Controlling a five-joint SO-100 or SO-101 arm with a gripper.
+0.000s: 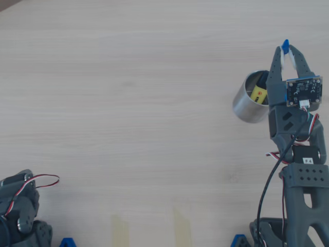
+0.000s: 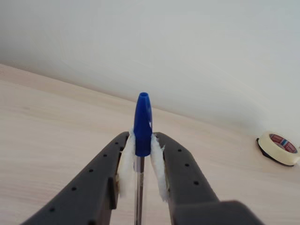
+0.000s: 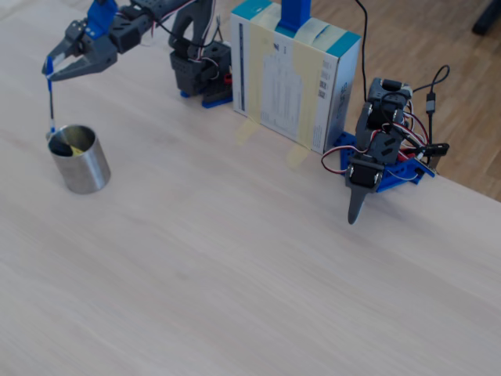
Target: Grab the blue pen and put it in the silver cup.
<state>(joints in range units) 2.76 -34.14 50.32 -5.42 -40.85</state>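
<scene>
While the overhead view shows a wide bare tabletop (image 1: pixel 128 103) to the left, the silver cup (image 1: pixel 250 98) stands near the right edge, partly under the arm, with a yellow-and-black marker (image 1: pixel 259 93) inside. The jaws (image 1: pixel 286 51) are closed on the blue pen (image 1: pixel 285 45), just beyond the cup. In the wrist view the pen (image 2: pixel 142 125) points up between the white pads (image 2: pixel 125 164), its cap above the jaws; a tape roll (image 2: pixel 278 147) lies far right. In the fixed view the pen (image 3: pixel 50 98) hangs nearly vertical, its lower end at the cup (image 3: pixel 79 160) rim, and a box (image 3: pixel 296 74) stands well apart
</scene>
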